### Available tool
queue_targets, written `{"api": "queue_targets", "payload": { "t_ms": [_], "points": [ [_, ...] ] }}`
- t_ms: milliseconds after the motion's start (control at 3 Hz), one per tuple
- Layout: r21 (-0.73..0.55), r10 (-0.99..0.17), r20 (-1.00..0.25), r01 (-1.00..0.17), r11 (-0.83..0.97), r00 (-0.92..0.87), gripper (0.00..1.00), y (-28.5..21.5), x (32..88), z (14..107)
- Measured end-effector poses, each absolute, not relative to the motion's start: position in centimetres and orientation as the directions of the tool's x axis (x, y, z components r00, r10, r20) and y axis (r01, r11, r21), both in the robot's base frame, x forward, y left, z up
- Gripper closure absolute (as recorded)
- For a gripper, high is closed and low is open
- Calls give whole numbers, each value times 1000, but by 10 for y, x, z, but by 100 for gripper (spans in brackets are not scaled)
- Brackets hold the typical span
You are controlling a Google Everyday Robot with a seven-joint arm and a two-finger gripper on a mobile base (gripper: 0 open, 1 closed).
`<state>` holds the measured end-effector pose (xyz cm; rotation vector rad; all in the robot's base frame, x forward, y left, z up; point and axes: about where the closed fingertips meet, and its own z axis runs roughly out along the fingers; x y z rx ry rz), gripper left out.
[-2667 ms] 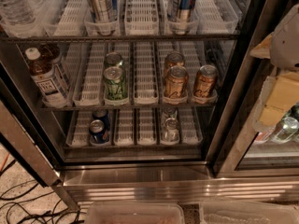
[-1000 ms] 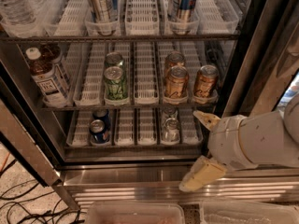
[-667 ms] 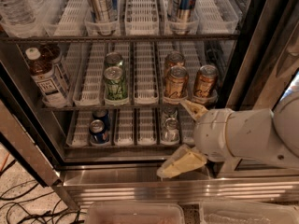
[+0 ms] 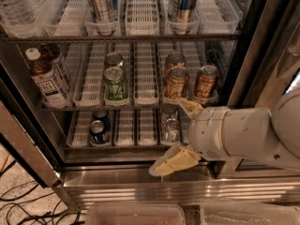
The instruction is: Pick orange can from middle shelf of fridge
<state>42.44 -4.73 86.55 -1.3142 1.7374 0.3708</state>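
The fridge stands open before me. Its middle shelf bears three orange cans: one at the front, one behind it and one to the right. My gripper is open, below and just in front of the orange cans. Its upper finger reaches the shelf's front edge under the front can. Its lower finger hangs before the bottom rack. It holds nothing.
Two green cans and brown tea bottles share the middle shelf. Tall slim cans stand above. A blue can and a silver can sit on the bottom rack. The stainless base, plastic bins and floor cables lie below.
My arm came in from the right, where none showed before, and has moved left and down, bringing the open gripper close under the orange cans.
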Motion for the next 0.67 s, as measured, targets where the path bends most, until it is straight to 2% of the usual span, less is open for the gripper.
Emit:
{"api": "queue_targets", "payload": {
  "t_ms": [667],
  "points": [
    [-227, -479, -871, -774, 591, -110, 0, -49, 424, 825]
  ]
}}
